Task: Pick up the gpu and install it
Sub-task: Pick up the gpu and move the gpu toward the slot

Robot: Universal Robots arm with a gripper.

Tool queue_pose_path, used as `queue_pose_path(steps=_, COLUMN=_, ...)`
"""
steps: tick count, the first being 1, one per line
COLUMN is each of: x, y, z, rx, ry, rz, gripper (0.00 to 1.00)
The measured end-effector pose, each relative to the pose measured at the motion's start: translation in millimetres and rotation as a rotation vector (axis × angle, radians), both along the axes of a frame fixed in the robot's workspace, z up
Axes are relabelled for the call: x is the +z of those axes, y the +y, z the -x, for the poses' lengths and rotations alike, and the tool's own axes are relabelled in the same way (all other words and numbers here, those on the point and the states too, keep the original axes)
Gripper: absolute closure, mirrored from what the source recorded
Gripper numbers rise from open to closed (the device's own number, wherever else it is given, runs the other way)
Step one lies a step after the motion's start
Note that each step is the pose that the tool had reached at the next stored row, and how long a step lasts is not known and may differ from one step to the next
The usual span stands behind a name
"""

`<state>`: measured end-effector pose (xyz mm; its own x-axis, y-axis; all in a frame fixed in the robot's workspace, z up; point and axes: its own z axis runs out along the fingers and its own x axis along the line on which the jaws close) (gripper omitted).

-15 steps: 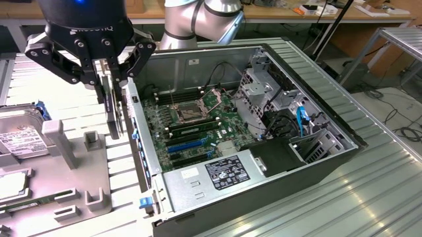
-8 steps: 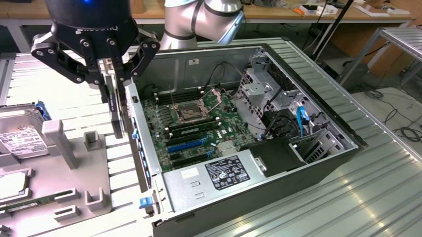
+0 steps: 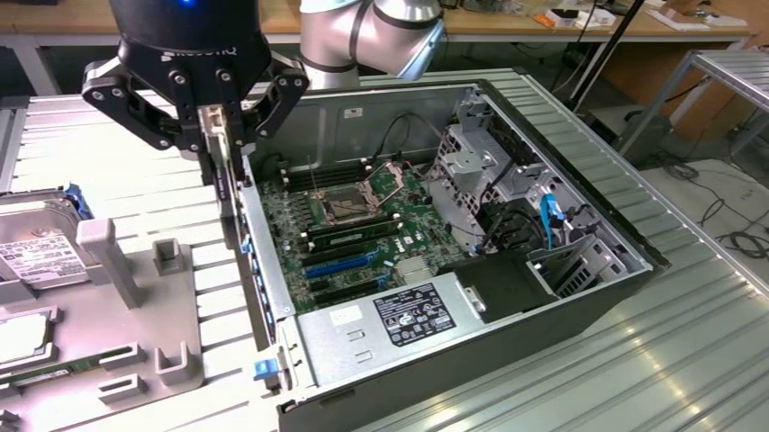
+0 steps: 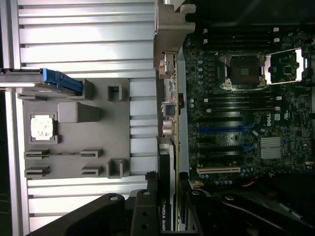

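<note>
My gripper (image 3: pixel 218 135) is shut on the gpu (image 3: pixel 223 193), which hangs edge-on below the fingers as a thin dark card. It is in the air over the near-left wall of the open computer case (image 3: pixel 577 297), just outside the motherboard (image 3: pixel 360 211). In the wrist view the gpu (image 4: pixel 170 118) runs edge-on away from the gripper (image 4: pixel 167 209), its silver end bracket (image 4: pixel 172 29) at the far end. It lines up along the edge between the grey fixture plate (image 4: pixel 74 132) and the motherboard (image 4: pixel 236 108). Blue expansion slots (image 4: pixel 224 129) lie on the board beside it.
At the exterior view's left, a grey fixture plate (image 3: pixel 132 297) carries a hard drive (image 3: pixel 36 256) and a green memory stick (image 3: pixel 60 371). Inside the case sit a power supply (image 3: pixel 402 315), a drive cage (image 3: pixel 481 171) and cables (image 3: pixel 547 220). Ribbed metal tabletop (image 3: pixel 673 360) surrounds the case.
</note>
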<state>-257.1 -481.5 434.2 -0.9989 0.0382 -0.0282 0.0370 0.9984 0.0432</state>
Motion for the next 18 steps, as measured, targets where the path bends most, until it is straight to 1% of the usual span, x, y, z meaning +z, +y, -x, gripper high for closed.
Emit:
queue_pose_path(steps=5, x=0.0, y=0.0, z=-6.8, rx=0.000, ry=-0.0001, rz=-0.0001, gripper=0.73)
queue_pose_path(steps=13, x=0.0, y=0.0, z=-22.5, rx=0.000, ry=0.0000, rz=0.0000, gripper=0.73)
queue_pose_path(steps=18, x=0.0, y=0.0, z=-28.4, rx=0.000, ry=0.0000, rz=0.0000, gripper=0.73)
